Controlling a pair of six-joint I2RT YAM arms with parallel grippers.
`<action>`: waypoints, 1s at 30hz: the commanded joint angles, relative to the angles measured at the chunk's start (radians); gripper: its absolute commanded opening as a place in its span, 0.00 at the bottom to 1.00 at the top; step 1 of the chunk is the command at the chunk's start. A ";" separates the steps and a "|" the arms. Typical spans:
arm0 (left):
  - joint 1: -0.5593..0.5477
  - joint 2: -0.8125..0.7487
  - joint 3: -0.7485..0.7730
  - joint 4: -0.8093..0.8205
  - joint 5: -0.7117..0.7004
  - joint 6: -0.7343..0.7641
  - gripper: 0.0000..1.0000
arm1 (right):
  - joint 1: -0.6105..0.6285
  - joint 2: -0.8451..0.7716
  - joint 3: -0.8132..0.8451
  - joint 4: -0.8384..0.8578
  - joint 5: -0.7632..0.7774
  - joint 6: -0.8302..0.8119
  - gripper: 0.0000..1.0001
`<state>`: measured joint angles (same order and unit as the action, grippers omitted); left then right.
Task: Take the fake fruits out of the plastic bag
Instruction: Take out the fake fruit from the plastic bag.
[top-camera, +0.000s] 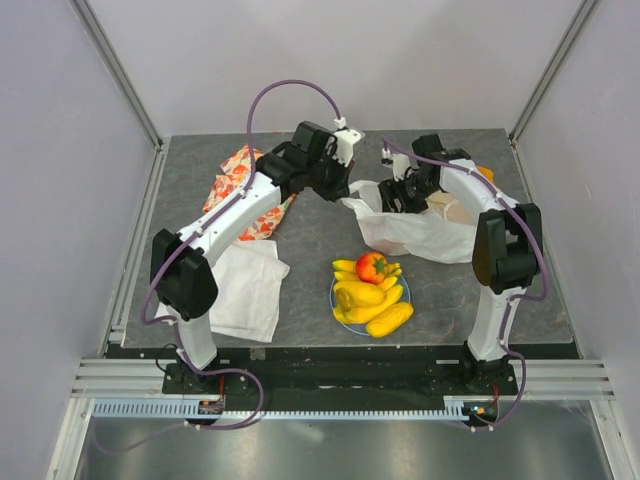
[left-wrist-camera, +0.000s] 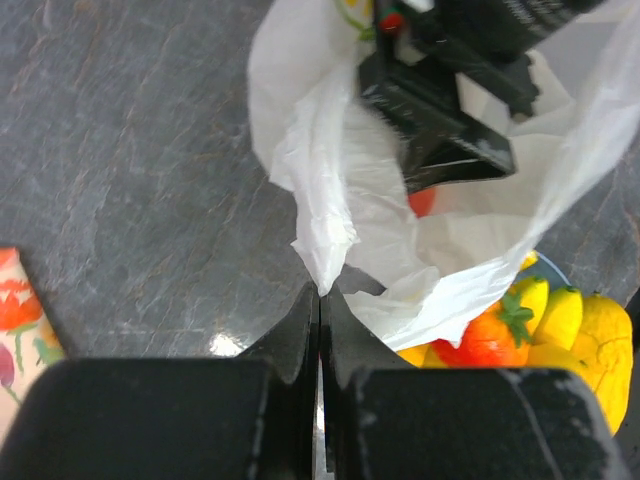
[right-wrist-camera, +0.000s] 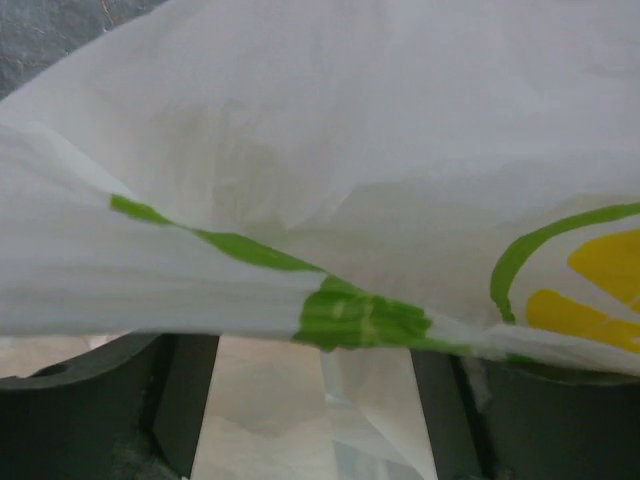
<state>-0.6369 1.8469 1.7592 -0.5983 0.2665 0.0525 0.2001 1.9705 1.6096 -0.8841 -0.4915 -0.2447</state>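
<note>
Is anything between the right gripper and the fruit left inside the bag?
Yes, the plastic bag itself: a green-printed fold lies across the open fingers of the right gripper, filling the right wrist view. The left gripper pinches the bag's rim; what looks like a red fruit shows inside.

The top view looks down over the whole table (top-camera: 320, 240); both wrist views press close to the plastic bag (top-camera: 425, 238).

The plastic bag (top-camera: 425, 235) is thin, crinkly and translucent, the fake fruits (top-camera: 372, 295) glossy, the table (top-camera: 320, 230) matt and stone-like.
</note>
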 joint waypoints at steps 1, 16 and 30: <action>0.036 -0.017 -0.007 0.000 0.063 -0.043 0.02 | 0.027 0.053 0.081 -0.023 0.001 0.033 0.93; 0.037 -0.002 0.005 0.009 0.086 -0.043 0.02 | 0.111 0.113 0.007 -0.053 0.263 0.019 0.87; 0.042 -0.002 0.011 0.026 0.083 -0.042 0.02 | 0.065 -0.024 0.257 -0.213 0.151 -0.131 0.31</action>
<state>-0.5995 1.8469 1.7477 -0.6033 0.3260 0.0330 0.3023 2.0674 1.7630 -1.0573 -0.2775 -0.3256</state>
